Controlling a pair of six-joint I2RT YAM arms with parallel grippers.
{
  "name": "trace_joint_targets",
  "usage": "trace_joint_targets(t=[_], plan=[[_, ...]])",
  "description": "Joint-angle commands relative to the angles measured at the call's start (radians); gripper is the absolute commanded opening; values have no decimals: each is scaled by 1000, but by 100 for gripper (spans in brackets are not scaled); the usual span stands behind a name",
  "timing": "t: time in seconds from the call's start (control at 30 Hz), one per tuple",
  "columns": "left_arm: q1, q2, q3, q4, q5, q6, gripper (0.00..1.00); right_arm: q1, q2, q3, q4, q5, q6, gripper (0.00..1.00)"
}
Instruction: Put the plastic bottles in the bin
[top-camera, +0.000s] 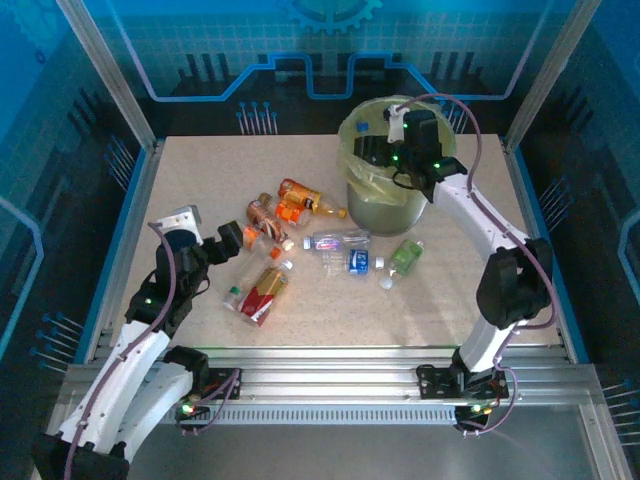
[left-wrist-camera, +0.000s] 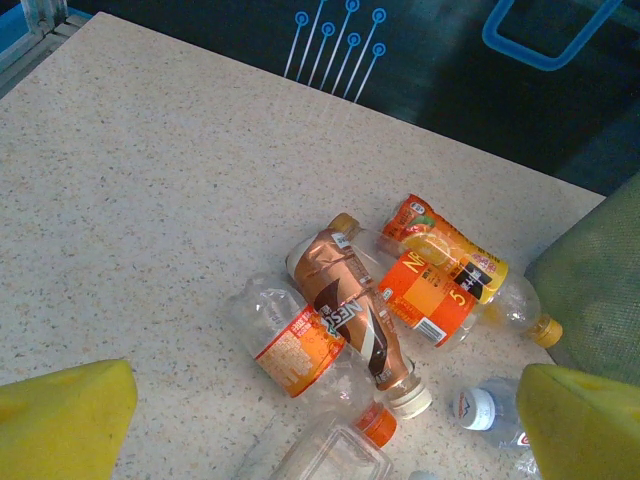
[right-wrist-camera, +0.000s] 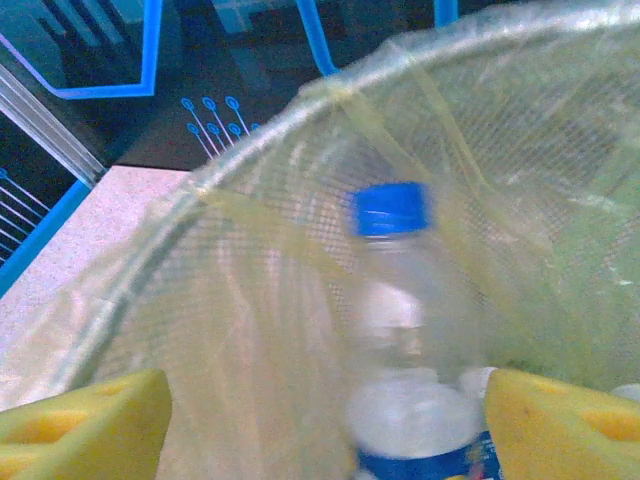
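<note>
plastic bottles (top-camera: 300, 205): scattered left and in front of bin (top-camera: 385, 208) | right gripper (right-wrist-camera: 325, 425): over bin, jaws apart, blue-capped bottle (right-wrist-camera: 400, 340) between them | left gripper (left-wrist-camera: 325, 430): left of bin, jaws wide

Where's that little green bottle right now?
In the top view the green bottle lies on the table right of centre, just in front of the bin, beside a blue-labelled bottle.

A large "5" shows on the orange-labelled bottle (left-wrist-camera: 425, 297); lettering on the brown bottle (left-wrist-camera: 350, 305) is partly readable.
</note>
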Motion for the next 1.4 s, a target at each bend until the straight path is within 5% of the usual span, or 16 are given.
trace_joint_targets(t=[0.0, 0.2, 0.53, 0.67, 0.77, 1.03, 1.37], plan=[[10, -15, 5, 9, 3, 29, 99, 2, -72, 77, -32, -21, -17, 85], [10, -11, 1, 21, 6, 29, 99, 13, -98, 127, -67, -5, -36, 85], [10, 2, 12, -6, 40, 46, 99, 17, -52, 234, -182, 25, -15, 70], [11, 35, 58, -75, 108, 91, 99, 26, -73, 251, -248, 49, -16, 81], [11, 75, 97, -141, 163, 115, 99, 32, -103, 263, -322, 75, -6, 100], [0, 217, 165, -228, 353, 145, 99, 36, -241, 201, -525, 248, 74, 100], [-213, 462, 311, -475, 196, 210, 99, 41, -529, -105, -623, 449, 195, 100]])
